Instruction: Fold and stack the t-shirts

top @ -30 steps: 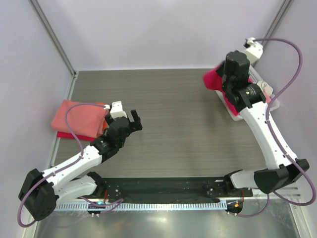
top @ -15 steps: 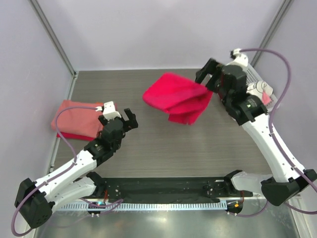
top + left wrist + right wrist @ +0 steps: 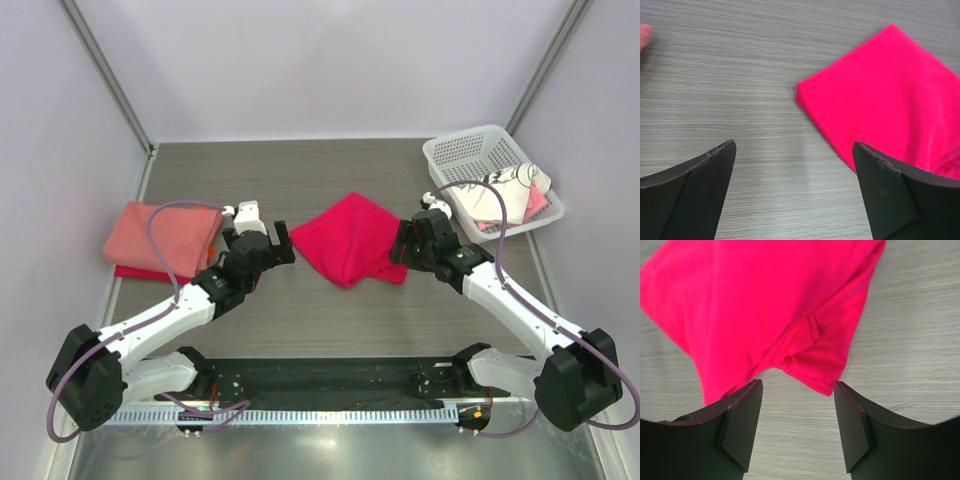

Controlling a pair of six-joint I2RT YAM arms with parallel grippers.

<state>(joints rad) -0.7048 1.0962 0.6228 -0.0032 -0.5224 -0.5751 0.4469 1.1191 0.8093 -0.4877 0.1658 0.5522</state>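
The crimson t-shirt [image 3: 352, 240] is matt cloth — the table [image 3: 330, 175], matt wood-grain.

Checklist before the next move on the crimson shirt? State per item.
1. Crimson shirt lies loose on the table: ok.
2. Shirt spread flat: not ok, bunched with doubled edges.
3. Left gripper open, empty, facing the shirt's corner: ok.
4. Right gripper open, empty, at the shirt's edge: ok.
5. Pink shirt stacked on red shirt, apart from the crimson one: ok.
6. Collar position: cannot tell.
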